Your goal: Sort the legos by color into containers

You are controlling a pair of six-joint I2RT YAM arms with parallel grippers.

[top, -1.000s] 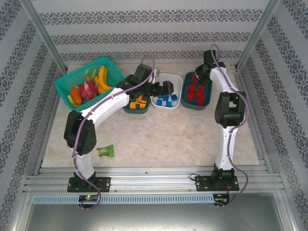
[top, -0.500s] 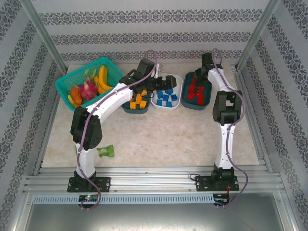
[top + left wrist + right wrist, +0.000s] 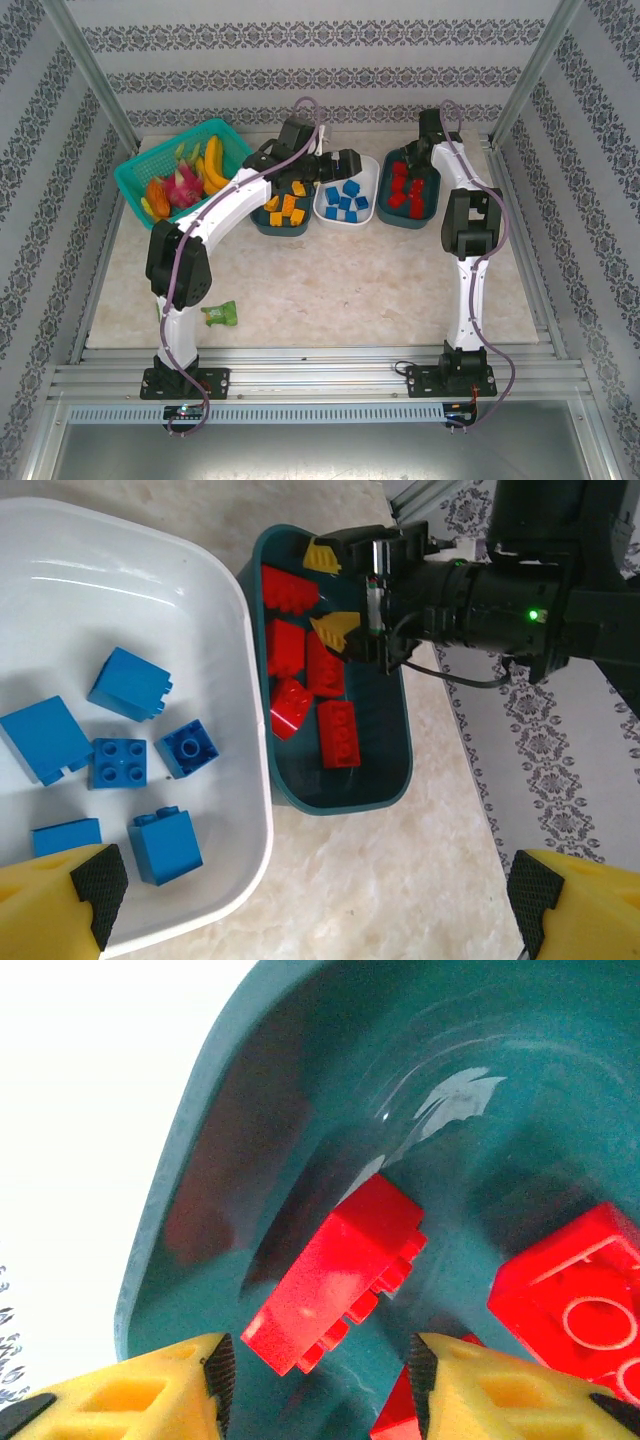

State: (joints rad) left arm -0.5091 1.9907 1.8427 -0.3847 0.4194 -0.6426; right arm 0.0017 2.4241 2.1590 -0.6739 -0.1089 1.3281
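1. Right claw [image 3: 315, 1380]: spread partway, both pads clear of any brick; it pinches nothing. It hangs low over the far end of the right dark teal container [image 3: 250, 1110].

2. Red brick [image 3: 340, 1275]: lies loose on the floor of that container, directly ahead of the right claw and in line with the gap between its pads. In the right wrist view its long axis runs on a diagonal, lower left to upper right, studs to the right. More red legos [image 3: 320, 695] lie on the floor beside it.

3. Left claw [image 3: 310, 895]: spread wide, holding nothing, above the near rim of the white container [image 3: 120, 570], which holds 6 blue legos [image 3: 130, 685].

4. Left dark teal container [image 3: 283, 229]: holds the orange legos [image 3: 287, 208].

5. Surface [image 3: 350, 290]: no loose legos seen from above; 1 green packet [image 3: 220, 314] lies near the left arm's base.

6. Judgement: sorting looks complete or nearly so. The right arm is nearer the red brick, which sits close under the pads, so a straight lift should clear it; a sideways pull risks dragging it.
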